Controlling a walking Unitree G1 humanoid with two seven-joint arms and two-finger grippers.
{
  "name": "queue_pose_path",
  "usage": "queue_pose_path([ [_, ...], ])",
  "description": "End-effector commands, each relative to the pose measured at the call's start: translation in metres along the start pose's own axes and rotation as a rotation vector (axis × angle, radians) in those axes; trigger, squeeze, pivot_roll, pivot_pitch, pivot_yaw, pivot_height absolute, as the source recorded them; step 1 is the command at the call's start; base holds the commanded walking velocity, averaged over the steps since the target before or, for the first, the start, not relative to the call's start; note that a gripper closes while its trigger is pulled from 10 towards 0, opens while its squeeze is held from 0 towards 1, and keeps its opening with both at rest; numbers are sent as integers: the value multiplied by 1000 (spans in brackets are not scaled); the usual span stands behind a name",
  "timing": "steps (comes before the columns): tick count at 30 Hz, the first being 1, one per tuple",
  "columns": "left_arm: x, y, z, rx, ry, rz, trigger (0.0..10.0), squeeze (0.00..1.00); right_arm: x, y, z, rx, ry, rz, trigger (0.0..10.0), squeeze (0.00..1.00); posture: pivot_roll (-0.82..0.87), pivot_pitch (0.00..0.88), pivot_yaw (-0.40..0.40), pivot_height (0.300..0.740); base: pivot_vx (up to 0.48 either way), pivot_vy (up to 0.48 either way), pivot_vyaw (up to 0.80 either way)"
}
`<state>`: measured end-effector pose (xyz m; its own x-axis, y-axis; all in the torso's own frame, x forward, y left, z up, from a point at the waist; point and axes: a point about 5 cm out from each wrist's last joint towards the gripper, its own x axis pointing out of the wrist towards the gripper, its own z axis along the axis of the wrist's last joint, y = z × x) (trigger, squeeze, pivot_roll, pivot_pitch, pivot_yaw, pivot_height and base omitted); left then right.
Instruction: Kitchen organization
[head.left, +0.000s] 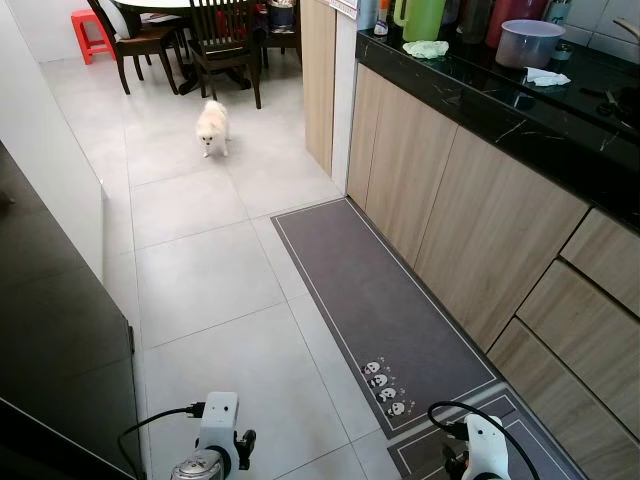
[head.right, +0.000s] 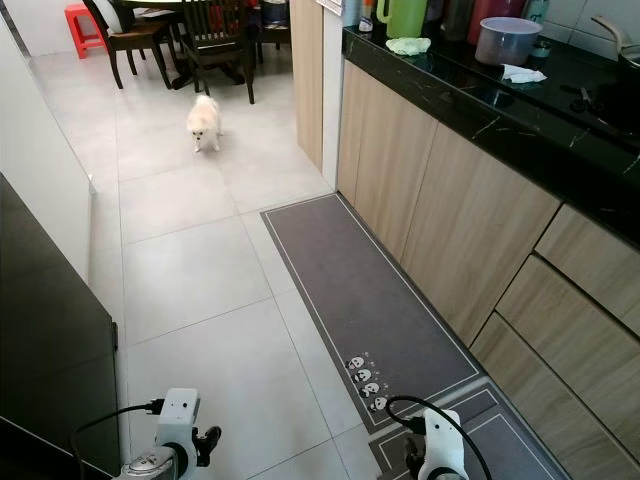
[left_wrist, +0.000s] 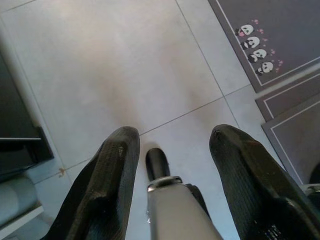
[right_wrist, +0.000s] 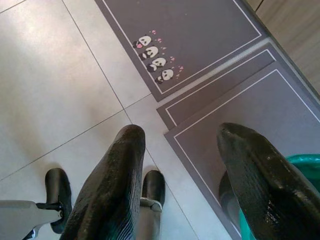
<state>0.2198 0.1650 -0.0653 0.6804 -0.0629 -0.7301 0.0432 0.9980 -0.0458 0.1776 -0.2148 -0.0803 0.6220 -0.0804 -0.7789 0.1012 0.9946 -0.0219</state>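
A black countertop (head.left: 480, 95) runs along my right over wooden cabinet fronts (head.left: 470, 215). On it stand a green pitcher (head.left: 420, 18), a crumpled green cloth (head.left: 426, 48), a grey lidded bowl (head.left: 528, 42) and a white rag (head.left: 545, 77). Both arms hang low, far below the counter. My left gripper (left_wrist: 175, 132) is open over pale floor tiles, holding nothing. My right gripper (right_wrist: 181, 131) is open above the edge of a grey mat, also holding nothing.
A small white dog (head.left: 212, 127) stands on the tiled floor ahead. A grey mat with panda prints (head.left: 370, 300) lies along the cabinets. A dark appliance (head.left: 50, 340) flanks my left. Dining chairs (head.left: 222, 40) and a red stool (head.left: 90, 30) stand at the back. A teal rim (right_wrist: 305, 167) shows by my right gripper.
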Motion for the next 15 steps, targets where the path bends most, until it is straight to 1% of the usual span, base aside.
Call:
queue_pose_path([
  [1, -1, 4, -3, 7, 19, 11, 10000, 0, -1, -2, -3, 23, 3, -8, 10000, 0, 63, 0, 21, 740, 0, 0, 0],
  [2, -1, 5, -3, 7, 20, 10, 10000, 0, -1, -2, -4, 31, 6, -11, 10000, 0, 63, 0, 21, 740, 0, 0, 0],
  [5, -1, 5, -5, 2, 28, 7, 10000, 0, -2, -2, -7, 43, 19, -21, 10000, 0, 55, 0, 30, 740, 0, 0, -767],
  [15, -3, 8, -8, -6, 28, 11, 10000, 0, -3, -2, -11, 20, 39, -11, 10000, 0, 61, 0, 35, 740, 0, 0, -711],
])
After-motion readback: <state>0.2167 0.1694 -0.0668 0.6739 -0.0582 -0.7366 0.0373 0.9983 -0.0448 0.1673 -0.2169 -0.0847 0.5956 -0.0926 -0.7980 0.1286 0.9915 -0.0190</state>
